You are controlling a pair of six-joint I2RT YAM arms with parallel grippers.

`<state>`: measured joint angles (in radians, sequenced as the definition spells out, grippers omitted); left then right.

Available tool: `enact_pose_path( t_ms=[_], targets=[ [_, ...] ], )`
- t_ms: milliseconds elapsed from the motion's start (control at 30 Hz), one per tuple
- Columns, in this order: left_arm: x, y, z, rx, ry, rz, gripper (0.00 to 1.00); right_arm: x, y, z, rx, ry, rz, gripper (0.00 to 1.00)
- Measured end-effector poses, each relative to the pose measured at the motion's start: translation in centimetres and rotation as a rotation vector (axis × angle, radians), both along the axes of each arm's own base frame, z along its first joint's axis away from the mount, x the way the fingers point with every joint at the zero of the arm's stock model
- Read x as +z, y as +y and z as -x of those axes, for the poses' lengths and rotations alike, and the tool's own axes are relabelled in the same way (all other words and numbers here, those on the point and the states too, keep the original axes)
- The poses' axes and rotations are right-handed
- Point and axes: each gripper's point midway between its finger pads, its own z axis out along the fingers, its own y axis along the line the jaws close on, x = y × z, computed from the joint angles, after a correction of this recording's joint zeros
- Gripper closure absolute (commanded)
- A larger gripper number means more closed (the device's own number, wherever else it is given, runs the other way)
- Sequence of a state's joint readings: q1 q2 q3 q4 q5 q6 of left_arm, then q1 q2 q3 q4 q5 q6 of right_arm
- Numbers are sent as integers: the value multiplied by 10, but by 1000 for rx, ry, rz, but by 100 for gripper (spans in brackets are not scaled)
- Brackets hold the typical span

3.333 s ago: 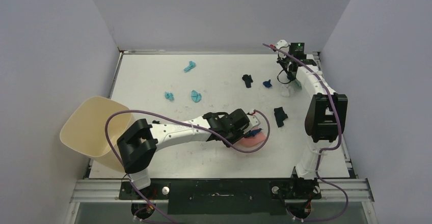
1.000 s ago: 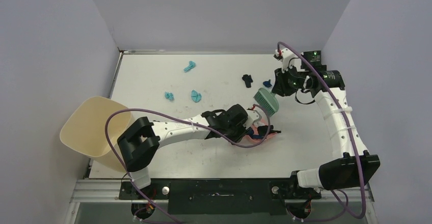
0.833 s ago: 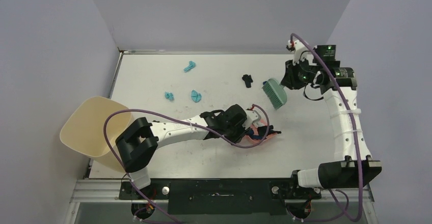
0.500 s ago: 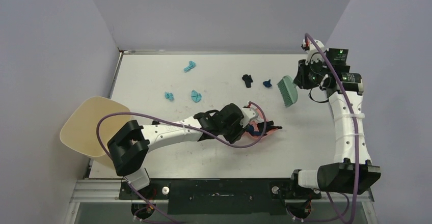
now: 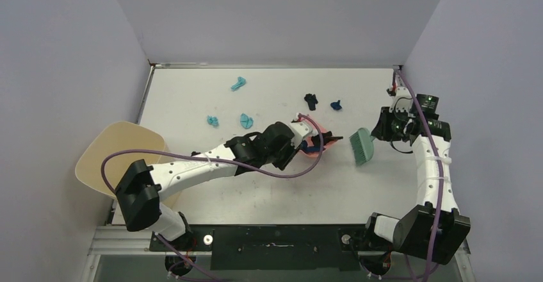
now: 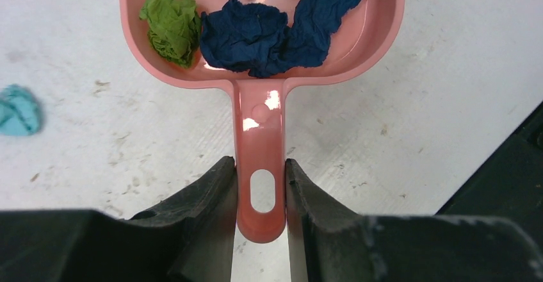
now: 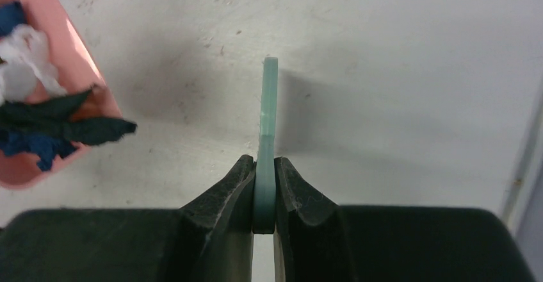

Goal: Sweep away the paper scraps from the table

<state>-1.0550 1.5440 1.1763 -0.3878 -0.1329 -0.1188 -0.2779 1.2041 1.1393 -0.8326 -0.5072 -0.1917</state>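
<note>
Now gripping pink dustpan (image 6: 259, 125), full of paper scraps (image 6: 243, 35), between left fingers (image 6: 205, 211); pinching teal brush (image 7: 269, 112) between right fingers (image 7: 224, 208) above desk (image 6: 448, 70).

A pink dustpan (image 5: 312, 147) is near the middle, with its scoop pointing to the right. Its glossy handle is narrow and has an oval hole close to the end. Near it on the right, not touching, is a teal hand brush (image 5: 362, 146); in the right wrist view its handle is seen from the edge, thin and flat. A beige bin (image 5: 118, 141) with round corners stands at the left, mouth open, beside the grey wall (image 5: 57, 70).
</note>
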Motion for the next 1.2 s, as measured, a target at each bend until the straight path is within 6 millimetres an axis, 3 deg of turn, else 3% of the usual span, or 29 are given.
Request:
enact_pose_path(
  t_ms=[167, 467, 633, 833, 1033, 1200],
  targets=[
    [33, 21, -16, 100, -78, 1, 100, -28, 29, 14, 51, 43, -146, 95],
    [73, 65, -21, 283, -130, -13, 100, -40, 64, 13, 127, -25, -324, 95],
    [102, 100, -17, 399, -157, 1, 100, -51, 70, 16, 141, -32, -351, 95],
    [131, 150, -6, 553, -187, 25, 100, -49, 71, 11, 161, -53, -360, 95],
    [149, 204, 12, 704, -196, 75, 100, -57, 72, 10, 167, -28, -373, 95],
    [158, 237, 27, 813, -186, 155, 100, -56, 73, 10, 177, -32, -374, 95]
  ],
)
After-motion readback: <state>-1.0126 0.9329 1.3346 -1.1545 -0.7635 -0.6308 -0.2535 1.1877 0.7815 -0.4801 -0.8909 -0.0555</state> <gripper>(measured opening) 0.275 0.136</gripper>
